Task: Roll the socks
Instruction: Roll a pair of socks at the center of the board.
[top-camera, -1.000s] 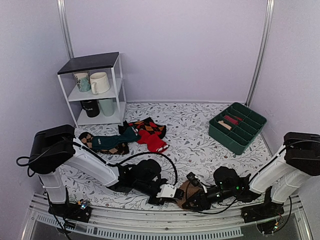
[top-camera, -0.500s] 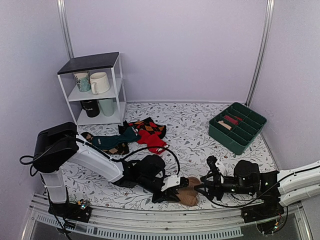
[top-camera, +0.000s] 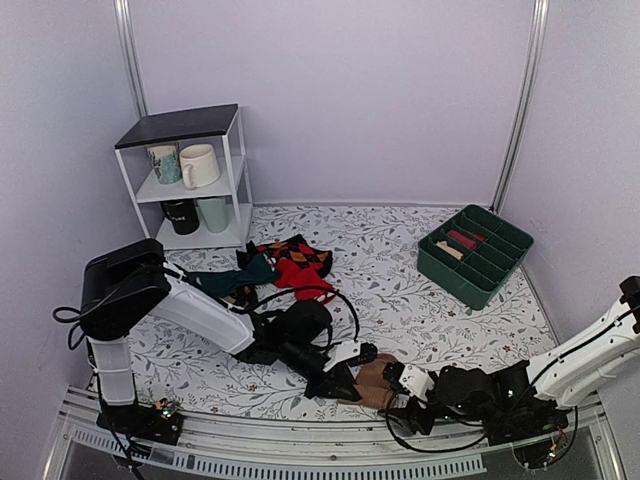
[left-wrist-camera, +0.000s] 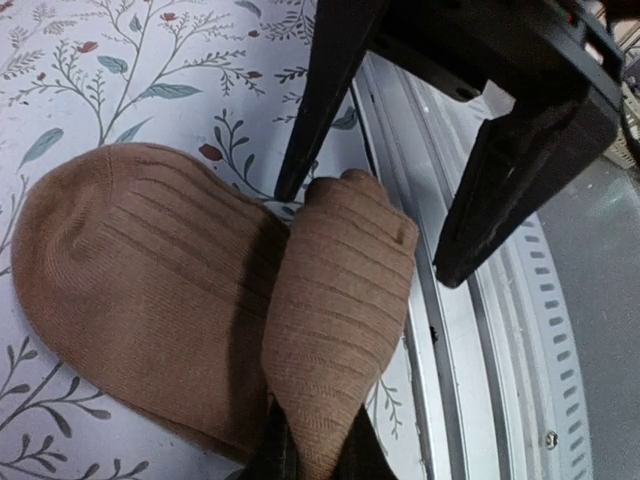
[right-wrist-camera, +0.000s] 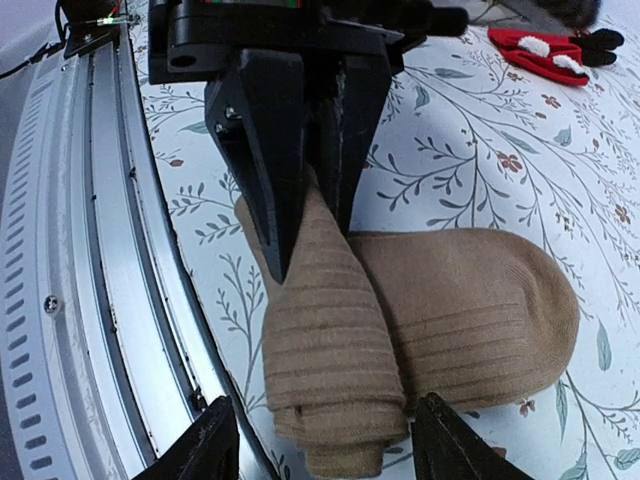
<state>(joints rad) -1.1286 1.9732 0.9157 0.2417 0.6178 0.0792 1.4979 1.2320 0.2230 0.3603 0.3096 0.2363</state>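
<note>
Top view: the socks (top-camera: 376, 374) are mostly hidden between left tool (top-camera: 345, 383) and right tool (top-camera: 397, 393), only a tan patch shows. Left wrist: socks' near end runs off bottom edge, own fingers (left-wrist-camera: 268, 468) barely in frame. Right wrist: own fingertips (right-wrist-camera: 205, 450) clipped at bottom, red sock (right-wrist-camera: 545, 55) cut by top edge. Green tray (top-camera: 452, 278) contents too small to name.

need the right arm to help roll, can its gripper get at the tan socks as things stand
Probably yes: the right gripper is open and the tan socks lie just between its fingers, nothing in between. The left gripper pinches only their far end.
</note>
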